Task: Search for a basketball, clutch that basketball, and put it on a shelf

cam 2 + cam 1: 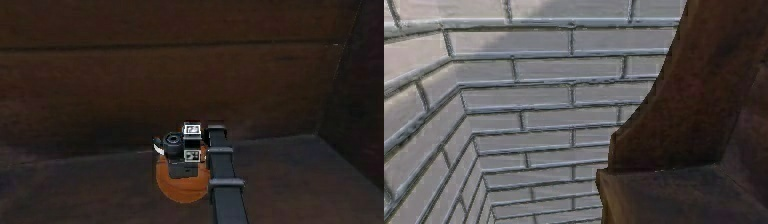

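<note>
Stretched the arm point(228, 188) over a dark board point(90, 185), likely the shelf. Found the orange ball point(170, 189) in the frame's lower middle, right at the gripper point(163, 149) — probably there for setting down. Could not tell the gripper's state, nor any hold on the ball.

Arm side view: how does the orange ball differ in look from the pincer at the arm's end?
Colour: the orange ball is bright orange, the pincer black.
Shape: the ball is round, the pincer boxy and angular.
Visibility: the ball is partly covered in the picture by the pincer and the arm, while the pincer shows whole.
Shared: both appear against the dark wooden surface, at the arm's far end.
</note>
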Motion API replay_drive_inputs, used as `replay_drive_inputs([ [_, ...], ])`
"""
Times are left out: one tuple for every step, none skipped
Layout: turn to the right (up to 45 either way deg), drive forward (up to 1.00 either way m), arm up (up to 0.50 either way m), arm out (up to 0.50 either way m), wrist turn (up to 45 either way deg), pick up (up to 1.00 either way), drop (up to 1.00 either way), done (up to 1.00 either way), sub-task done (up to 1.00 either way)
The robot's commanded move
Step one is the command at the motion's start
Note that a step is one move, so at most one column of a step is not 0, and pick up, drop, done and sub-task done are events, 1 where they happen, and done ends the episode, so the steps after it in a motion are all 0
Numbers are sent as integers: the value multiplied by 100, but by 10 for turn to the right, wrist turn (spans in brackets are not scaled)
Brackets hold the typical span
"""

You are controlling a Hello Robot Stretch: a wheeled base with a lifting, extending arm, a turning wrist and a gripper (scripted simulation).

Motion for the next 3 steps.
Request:
replay_drive_inputs([
  [0, 0, 10, 0, 0, 0, 0, 0, 0],
  [0, 0, 0, -8, 0, 0, 0, 0, 0],
  [0, 0, 0, 0, 0, 0, 0, 100, 0],
])
